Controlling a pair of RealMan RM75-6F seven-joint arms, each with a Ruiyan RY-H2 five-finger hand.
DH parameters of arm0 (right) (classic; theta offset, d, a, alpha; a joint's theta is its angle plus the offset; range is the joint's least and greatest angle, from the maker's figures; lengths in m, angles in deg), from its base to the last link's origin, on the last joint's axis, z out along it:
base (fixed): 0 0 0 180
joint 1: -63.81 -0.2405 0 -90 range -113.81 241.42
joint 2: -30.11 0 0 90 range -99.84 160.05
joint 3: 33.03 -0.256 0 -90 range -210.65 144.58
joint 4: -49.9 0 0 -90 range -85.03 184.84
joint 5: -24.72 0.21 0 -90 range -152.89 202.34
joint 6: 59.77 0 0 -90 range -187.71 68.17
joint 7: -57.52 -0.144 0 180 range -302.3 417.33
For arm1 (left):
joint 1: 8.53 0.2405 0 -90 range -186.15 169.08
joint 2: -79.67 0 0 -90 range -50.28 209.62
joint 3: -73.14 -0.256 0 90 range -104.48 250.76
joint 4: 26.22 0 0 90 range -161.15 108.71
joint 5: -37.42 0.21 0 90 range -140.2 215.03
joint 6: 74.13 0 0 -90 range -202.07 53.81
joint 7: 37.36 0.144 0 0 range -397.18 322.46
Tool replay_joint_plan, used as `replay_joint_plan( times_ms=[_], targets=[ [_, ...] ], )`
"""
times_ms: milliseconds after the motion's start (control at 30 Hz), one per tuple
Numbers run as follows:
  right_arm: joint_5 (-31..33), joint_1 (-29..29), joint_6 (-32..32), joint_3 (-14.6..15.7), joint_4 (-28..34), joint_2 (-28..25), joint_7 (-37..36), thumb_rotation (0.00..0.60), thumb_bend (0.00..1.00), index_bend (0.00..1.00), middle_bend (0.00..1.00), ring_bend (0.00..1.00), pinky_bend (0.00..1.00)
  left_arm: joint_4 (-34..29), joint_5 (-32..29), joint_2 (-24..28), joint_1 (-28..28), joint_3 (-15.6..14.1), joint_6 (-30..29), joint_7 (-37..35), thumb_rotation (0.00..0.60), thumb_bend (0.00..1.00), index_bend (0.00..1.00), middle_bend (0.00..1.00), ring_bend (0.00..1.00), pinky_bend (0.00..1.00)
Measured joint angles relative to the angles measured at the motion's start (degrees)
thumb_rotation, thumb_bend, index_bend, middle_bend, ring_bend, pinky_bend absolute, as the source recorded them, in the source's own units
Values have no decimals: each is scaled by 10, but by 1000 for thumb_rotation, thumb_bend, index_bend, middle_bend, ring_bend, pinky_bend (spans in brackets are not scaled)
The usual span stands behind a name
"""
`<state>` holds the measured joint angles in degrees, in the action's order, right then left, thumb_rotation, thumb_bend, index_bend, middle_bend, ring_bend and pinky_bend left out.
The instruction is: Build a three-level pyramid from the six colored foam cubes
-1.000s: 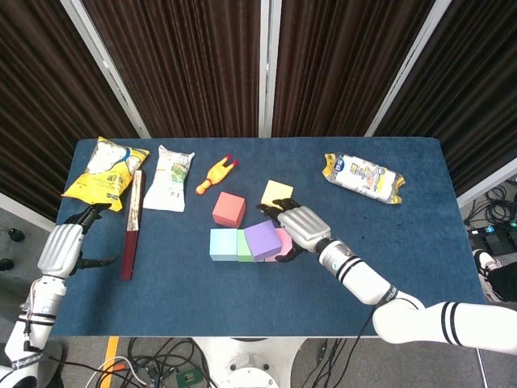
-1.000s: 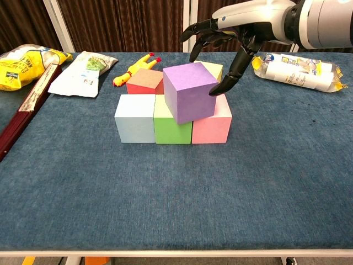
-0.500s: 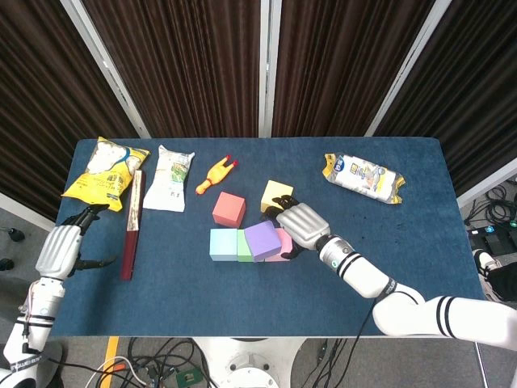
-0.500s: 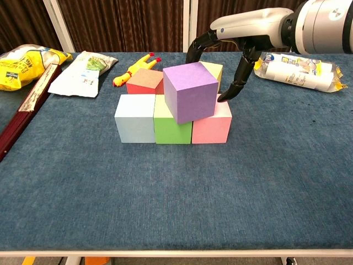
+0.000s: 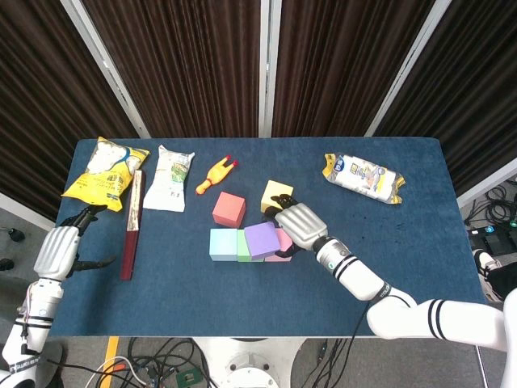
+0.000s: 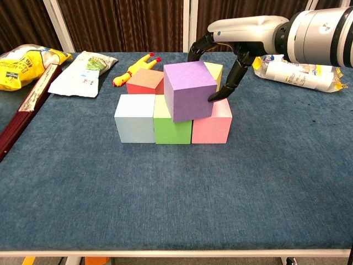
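A light blue cube [image 6: 135, 117], a green cube [image 6: 172, 130] and a pink cube [image 6: 212, 125] stand in a row on the blue table. A purple cube [image 6: 189, 90] rests, slightly turned, on the green and pink ones. Behind the row are a red cube [image 6: 144, 81] and a yellow cube [image 6: 215, 70]. My right hand [image 6: 234, 52] arches over the back right of the purple cube with fingers apart; one fingertip [image 6: 213, 98] touches its right face. In the head view the right hand [image 5: 300, 224] covers part of the pink cube [image 5: 284, 240]. My left hand [image 5: 60, 250] hangs off the table's left edge, empty, fingers apart.
A dark red box [image 5: 132, 226] lies along the left side. At the back left are a yellow snack bag [image 5: 107, 170], a white packet [image 5: 171, 179] and a rubber chicken [image 5: 216, 175]. A white-and-blue packet [image 5: 363, 178] lies at the back right.
My right hand has come down from above the purple cube and closer to it; a fingertip now rests against its right face. The cubes and the left hand have hardly moved.
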<state>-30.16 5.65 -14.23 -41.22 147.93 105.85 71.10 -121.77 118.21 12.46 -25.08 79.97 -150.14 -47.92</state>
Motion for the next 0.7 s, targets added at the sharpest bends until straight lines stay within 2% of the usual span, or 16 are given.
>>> replay_joint_plan(
  times_ms=[200, 500, 700],
  targets=[
    [26, 8, 19, -9, 18, -4, 3, 600, 123, 501, 240, 0, 0, 3, 3, -1, -2, 1, 2, -2, 600, 70, 171, 162, 251, 282],
    [91, 9, 61, -15, 38, 10, 48, 600, 122, 508, 242, 0, 0, 4, 3, -2, -3, 2, 3, -3, 600, 70, 171, 162, 251, 282],
    [121, 7, 63, -22, 47, 17, 54, 600, 122, 512, 242, 0, 0, 5, 4, -3, -2, 0, 3, -4, 600, 70, 171, 162, 251, 282]
  ],
)
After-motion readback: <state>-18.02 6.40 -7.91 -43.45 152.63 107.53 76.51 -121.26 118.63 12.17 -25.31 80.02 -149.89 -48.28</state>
